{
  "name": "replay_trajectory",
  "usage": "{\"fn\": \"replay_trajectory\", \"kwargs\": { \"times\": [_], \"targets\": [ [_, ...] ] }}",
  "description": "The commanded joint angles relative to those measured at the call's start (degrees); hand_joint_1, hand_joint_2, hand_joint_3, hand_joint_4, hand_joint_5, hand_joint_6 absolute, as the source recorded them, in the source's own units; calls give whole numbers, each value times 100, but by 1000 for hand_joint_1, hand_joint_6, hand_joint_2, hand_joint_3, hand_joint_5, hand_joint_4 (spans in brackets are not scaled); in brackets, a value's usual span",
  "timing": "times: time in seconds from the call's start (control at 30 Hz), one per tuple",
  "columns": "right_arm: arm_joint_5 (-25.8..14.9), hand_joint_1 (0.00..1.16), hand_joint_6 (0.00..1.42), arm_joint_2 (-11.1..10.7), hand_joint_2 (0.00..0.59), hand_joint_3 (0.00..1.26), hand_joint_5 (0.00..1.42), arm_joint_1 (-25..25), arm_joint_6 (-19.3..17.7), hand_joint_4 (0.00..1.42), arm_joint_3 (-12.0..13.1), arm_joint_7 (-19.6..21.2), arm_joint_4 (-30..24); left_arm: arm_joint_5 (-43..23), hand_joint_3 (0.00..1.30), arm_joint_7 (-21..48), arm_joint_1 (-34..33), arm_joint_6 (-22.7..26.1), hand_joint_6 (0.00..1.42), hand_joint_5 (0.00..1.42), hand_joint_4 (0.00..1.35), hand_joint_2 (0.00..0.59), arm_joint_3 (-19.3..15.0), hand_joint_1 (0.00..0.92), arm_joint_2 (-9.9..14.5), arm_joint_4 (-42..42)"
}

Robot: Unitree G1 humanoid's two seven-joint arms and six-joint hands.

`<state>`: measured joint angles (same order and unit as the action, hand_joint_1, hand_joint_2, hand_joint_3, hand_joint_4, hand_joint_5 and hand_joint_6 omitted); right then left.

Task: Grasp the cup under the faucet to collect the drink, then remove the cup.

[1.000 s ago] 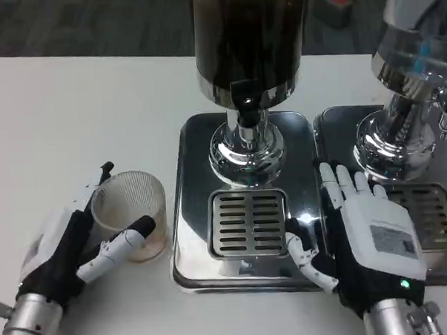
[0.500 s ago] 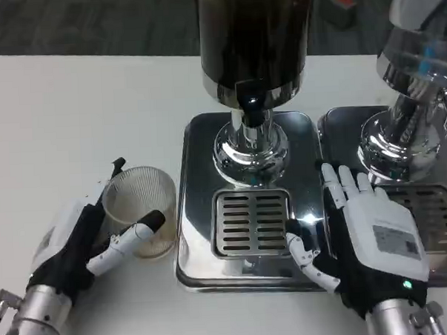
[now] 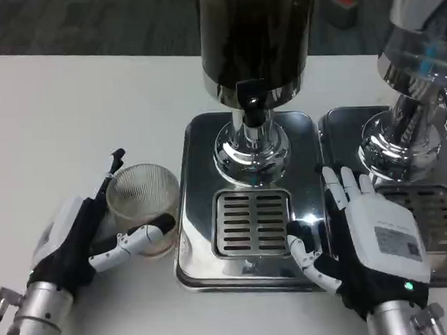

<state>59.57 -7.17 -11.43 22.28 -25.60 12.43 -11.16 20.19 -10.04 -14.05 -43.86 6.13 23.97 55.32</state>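
Beside the tray (image 3: 193,235), a ribbed clear cup (image 3: 142,208).

Left robot hand (image 3: 78,237) curled, right robot hand (image 3: 371,239) flat.

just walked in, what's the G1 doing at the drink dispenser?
The left hand is around, but not yet gripping, a clear ribbed cup on the white table, beside the dark dispenser's steel base and not yet on the drip grate under the faucet. The cup looks empty. The right hand rests with fingers spread between this base and a second dispenser, holding nothing.
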Motion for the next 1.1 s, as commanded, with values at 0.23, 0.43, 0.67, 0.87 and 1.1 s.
{"fn": "replay_trajectory", "kwargs": {
  "times": [0.23, 0.43, 0.67, 0.87, 1.1],
  "targets": [
    [-60, 340, 153, 26, 383, 73, 0, 0, 55, 0, 63, -100, -31, 120, 141, -650, 165, -248, 486, 483, 248, 96, -17, 362, -94, -14],
    [-87, 340, 169, 32, 383, 74, 0, 13, 53, 0, 86, -119, -7, 243, 234, -1270, 259, -348, 634, 608, 371, 120, -91, 382, -108, -171],
    [-104, 340, 173, 38, 383, 74, 0, 15, 58, 0, 113, -132, 16, 300, 242, -1504, 230, -365, 647, 618, 379, 122, -105, 387, -132, -201],
    [-101, 340, 175, 55, 383, 74, 0, -5, 83, 0, 120, -134, 5, 314, 254, -1562, 213, -379, 657, 626, 380, 119, -91, 398, -133, -214],
    [-85, 340, 194, 77, 383, 74, 0, -29, 104, 0, 106, -96, 7, 314, 253, -1582, 206, -418, 687, 636, 394, 120, -97, 400, -132, -255]
  ]
}}
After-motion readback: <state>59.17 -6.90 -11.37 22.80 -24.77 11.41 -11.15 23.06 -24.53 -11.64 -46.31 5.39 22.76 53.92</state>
